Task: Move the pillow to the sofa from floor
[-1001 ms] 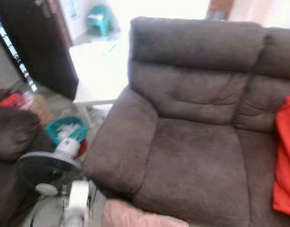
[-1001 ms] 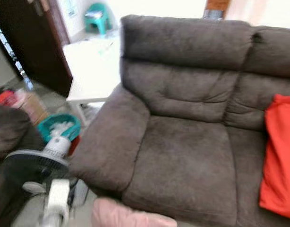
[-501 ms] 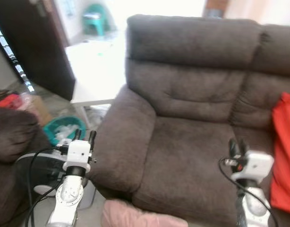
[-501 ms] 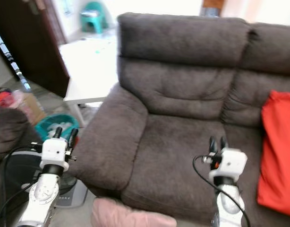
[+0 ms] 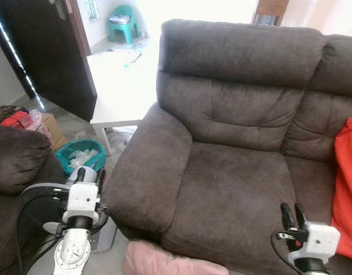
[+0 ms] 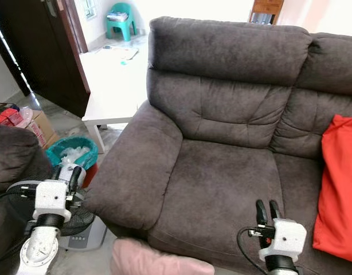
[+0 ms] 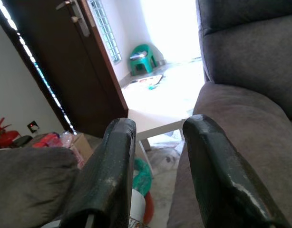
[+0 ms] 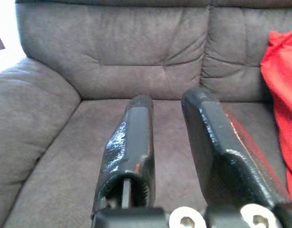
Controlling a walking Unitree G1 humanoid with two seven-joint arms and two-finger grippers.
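Note:
A pale pink pillow [image 5: 164, 264] lies on the floor against the front of the dark brown sofa [image 5: 239, 189], at the bottom edge of the head views. My left gripper [image 5: 90, 173] is raised beside the sofa's left armrest [image 7: 241, 128], open and empty. Over the front of the seat cushion [image 8: 150, 123], my right gripper [image 5: 293, 213] is also open and holds nothing. Both grippers are above and to either side of the pillow, apart from it.
A red cushion [image 5: 348, 195] leans on the sofa's right seat. A standing fan [image 5: 50, 206] and a teal basket [image 5: 78, 156] sit left of the armrest, beside a second dark armchair [image 5: 15, 166]. A white low table [image 5: 121, 86] and a dark door [image 5: 44, 51] lie behind.
Both arms rose into view during the last second. Since half a second ago the right gripper has dropped toward the seat's front edge and the left has shifted slightly left and down.

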